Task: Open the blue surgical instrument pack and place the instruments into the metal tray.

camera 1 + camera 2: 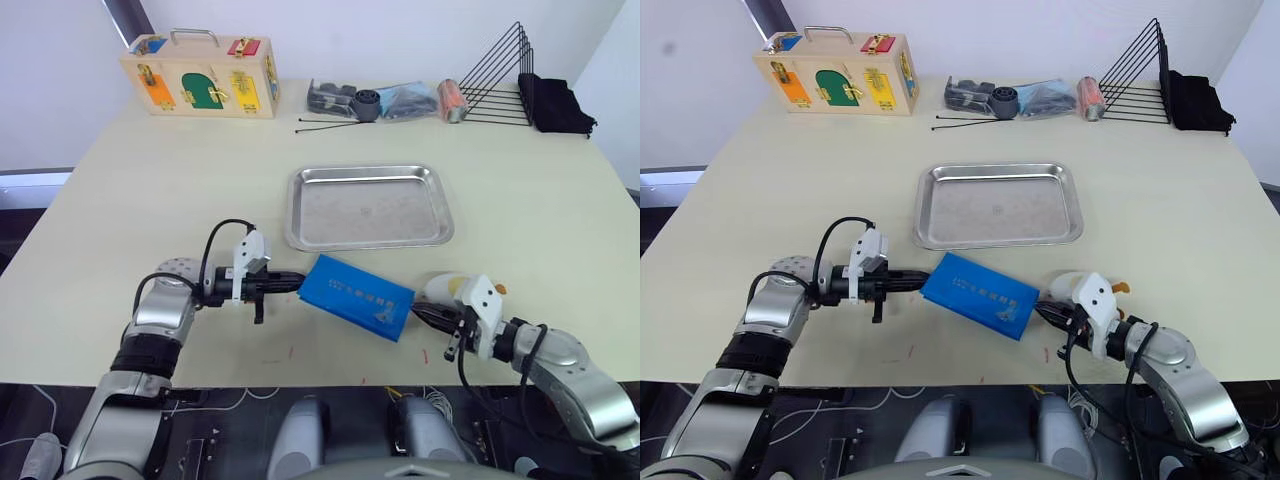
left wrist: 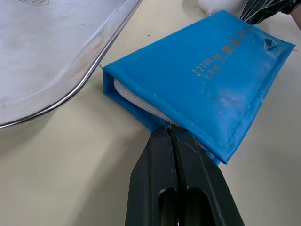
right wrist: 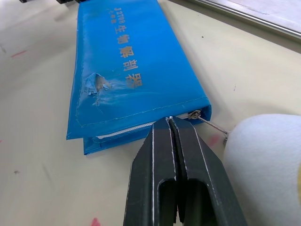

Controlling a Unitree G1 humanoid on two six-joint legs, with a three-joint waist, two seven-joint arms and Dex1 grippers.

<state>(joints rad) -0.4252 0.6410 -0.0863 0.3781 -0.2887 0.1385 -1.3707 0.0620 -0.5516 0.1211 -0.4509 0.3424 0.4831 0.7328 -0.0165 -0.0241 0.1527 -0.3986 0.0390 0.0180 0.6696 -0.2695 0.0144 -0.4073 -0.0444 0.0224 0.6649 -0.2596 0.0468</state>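
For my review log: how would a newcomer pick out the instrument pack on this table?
Start at the metal tray in the table's middle; just nearer the robot lies the blue surgical instrument pack, between the left gripper and right gripper. It is the only flat, bright-blue pouch with pale print; the neighbouring toy is white and rounded.

On the table (image 1: 110, 200), the surgical instrument pack (image 1: 356, 297) lies just in front of the metal tray (image 1: 368, 206), between left gripper (image 1: 297, 284) and right gripper (image 1: 418, 312); a wire rack (image 1: 498, 80) stands behind.
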